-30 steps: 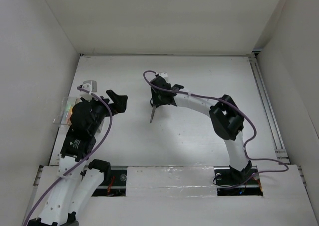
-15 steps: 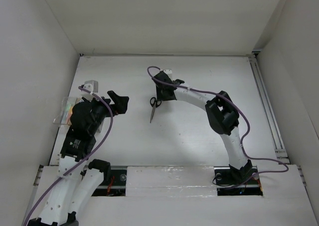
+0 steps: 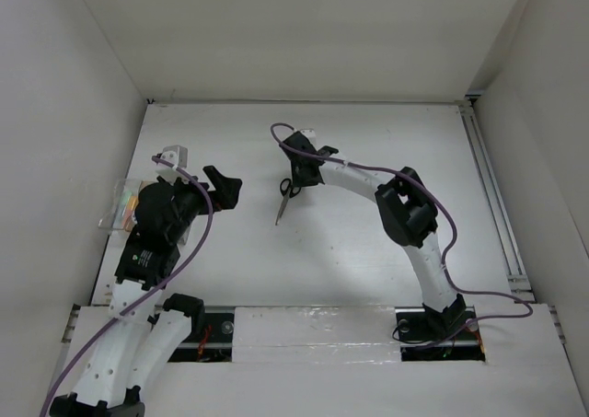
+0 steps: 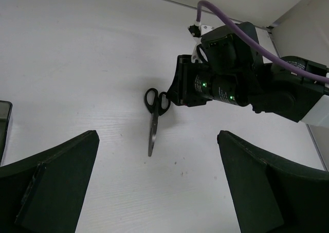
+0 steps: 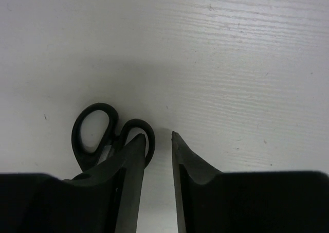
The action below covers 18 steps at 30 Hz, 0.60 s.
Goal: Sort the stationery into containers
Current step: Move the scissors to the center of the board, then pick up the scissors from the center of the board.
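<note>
The black-handled scissors [image 3: 281, 205] lie flat on the white table, handles away from me and blade pointing toward me; they also show in the left wrist view [image 4: 152, 125]. My right gripper [image 3: 296, 173] hovers just behind the handles. In its own view the gripper [image 5: 157, 135] has its jaws a narrow gap apart with nothing between them, and its left finger overlaps a handle loop [image 5: 97, 107]. My left gripper [image 3: 224, 185] is wide open and empty, left of the scissors and facing them [image 4: 157, 134]. The pens, rolls and highlighter are not clearly visible.
A clear bin [image 3: 118, 205] sits at the table's left edge, half hidden by my left arm, with something orange inside. A small greyish translucent bin [image 3: 170, 155] stands to the right of it; its dark edge [image 4: 3, 130] shows in the left wrist view. White walls enclose the table.
My right gripper has drawn back from over the scissors, which stay lying on the table. My left gripper has edged slightly to the right.
</note>
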Motion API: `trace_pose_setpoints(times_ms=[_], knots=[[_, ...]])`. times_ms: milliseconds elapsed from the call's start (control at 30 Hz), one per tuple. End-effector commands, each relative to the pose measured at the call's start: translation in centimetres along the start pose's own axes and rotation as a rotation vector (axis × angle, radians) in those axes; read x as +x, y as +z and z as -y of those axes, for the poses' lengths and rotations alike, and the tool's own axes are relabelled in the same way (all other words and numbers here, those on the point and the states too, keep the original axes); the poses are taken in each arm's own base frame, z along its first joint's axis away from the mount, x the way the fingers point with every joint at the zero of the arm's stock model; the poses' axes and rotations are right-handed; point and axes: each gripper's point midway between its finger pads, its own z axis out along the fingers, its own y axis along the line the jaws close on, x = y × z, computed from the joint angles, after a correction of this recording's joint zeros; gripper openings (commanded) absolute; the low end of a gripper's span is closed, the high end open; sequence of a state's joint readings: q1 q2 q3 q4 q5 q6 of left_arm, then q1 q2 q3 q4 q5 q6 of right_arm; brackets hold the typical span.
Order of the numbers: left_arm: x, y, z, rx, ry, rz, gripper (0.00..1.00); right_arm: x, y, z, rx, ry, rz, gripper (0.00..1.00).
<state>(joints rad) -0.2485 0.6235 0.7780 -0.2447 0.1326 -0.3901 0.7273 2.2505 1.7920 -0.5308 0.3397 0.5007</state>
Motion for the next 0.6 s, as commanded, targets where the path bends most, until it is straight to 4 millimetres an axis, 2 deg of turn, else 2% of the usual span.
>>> trace_pose_setpoints(times_ms=[0, 33, 233, 300, 467, 567], knots=[[-0.8, 0.0, 0.7, 0.035, 0.016, 0.027, 1.0, -0.8, 0.0, -0.4, -0.009, 0.01, 0.009, 0.31], [-0.8, 0.0, 0.7, 0.035, 0.016, 0.027, 1.0, -0.2, 0.1, -0.3, -0.012, 0.005, -0.008, 0.25], [-0.8, 0.0, 0.7, 0.035, 0.016, 0.027, 1.0, 1.1, 0.6, -0.1, -0.035, 0.005, -0.049, 0.23], [-0.8, 0.0, 0.7, 0.034, 0.025, 0.027, 1.0, 1.4, 0.8, 0.0, -0.035, 0.005, -0.051, 0.28], [-0.8, 0.0, 0.6, 0.034, 0.025, 0.027, 1.0, 1.2, 0.9, 0.3, -0.037, 0.003, -0.055, 0.3], [-1.0, -0.2, 0.8, 0.038, 0.026, 0.036, 1.0, 1.9, 1.2, 0.3, -0.037, -0.002, -0.074, 0.22]])
